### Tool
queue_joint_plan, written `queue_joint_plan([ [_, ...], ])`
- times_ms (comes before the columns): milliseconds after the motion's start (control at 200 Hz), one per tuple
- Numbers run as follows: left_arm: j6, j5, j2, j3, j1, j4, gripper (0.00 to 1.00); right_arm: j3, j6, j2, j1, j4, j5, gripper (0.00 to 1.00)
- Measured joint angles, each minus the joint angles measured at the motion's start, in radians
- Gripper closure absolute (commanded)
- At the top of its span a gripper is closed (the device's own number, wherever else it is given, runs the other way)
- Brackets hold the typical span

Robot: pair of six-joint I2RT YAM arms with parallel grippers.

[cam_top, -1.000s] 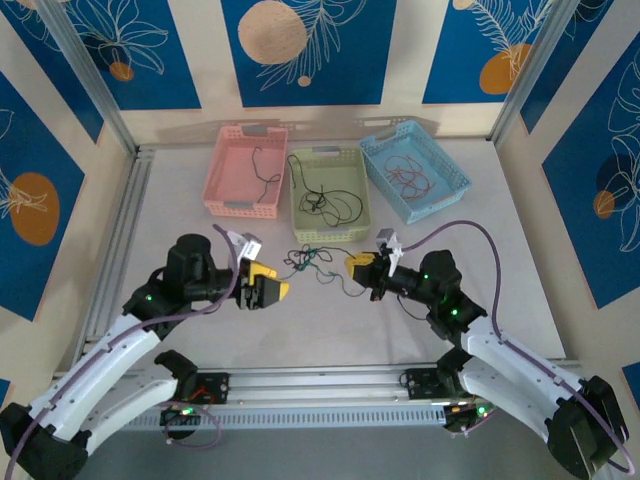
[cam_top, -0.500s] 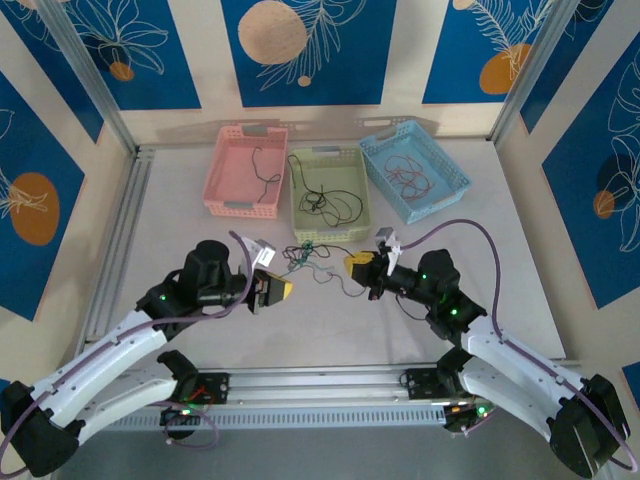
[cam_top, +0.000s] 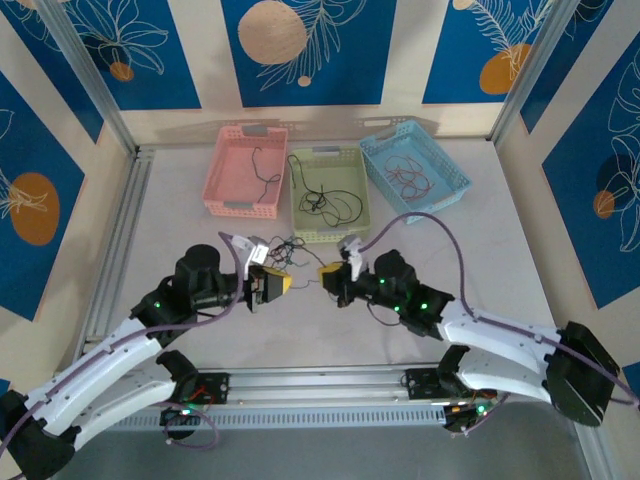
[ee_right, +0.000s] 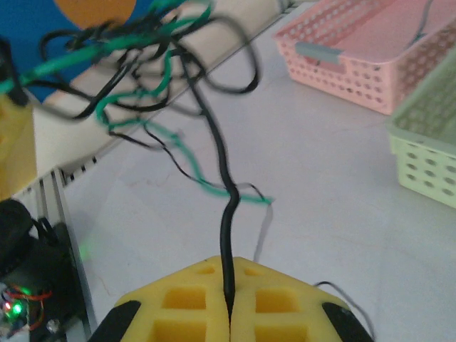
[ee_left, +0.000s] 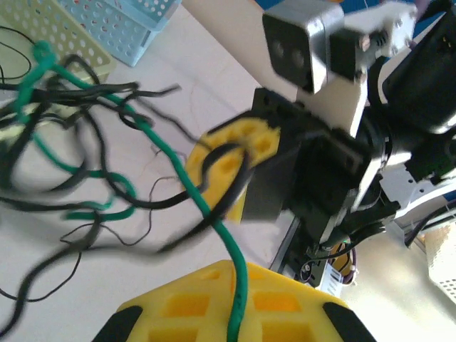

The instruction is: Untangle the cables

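White table (cam_top: 180, 225), blue leafy walls, and three baskets along the back: pink (cam_top: 236, 206), green (cam_top: 330, 238), blue (cam_top: 442, 194), each with loose strands in it. The knot of cables (cam_top: 300, 254) is strung between my two grippers, just in front of the green basket. My left gripper (ee_left: 235, 313) is pinched tight on the green cable (ee_left: 226, 246), and my right gripper (ee_right: 228, 313) is clamped on a black cable (ee_right: 222, 171). My tip: pull apart slow and level, watching where the loops cinch. If the green one tightens round the black instead of sliding, I'd ease back and lift one side so it slips through. Yanking would probably just lock the knot.
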Motion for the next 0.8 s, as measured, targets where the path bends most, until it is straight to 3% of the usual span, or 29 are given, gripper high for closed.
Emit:
queue_joint_plan([
  [145, -0.017, -0.033, -0.015, 0.000, 0.000, -0.008, 1.00, 0.021, -0.073, 0.057, 0.089, 0.016, 0.039, 1.00],
  [585, -0.123, -0.205, -0.117, 0.040, 0.000, -0.048, 1.00, 0.038, -0.229, 0.205, 0.184, 0.027, 0.086, 1.00],
  [800, -0.127, -0.231, -0.117, 0.086, 0.000, -0.094, 1.00, 0.040, -0.233, 0.139, 0.190, 0.029, 0.127, 1.00],
])
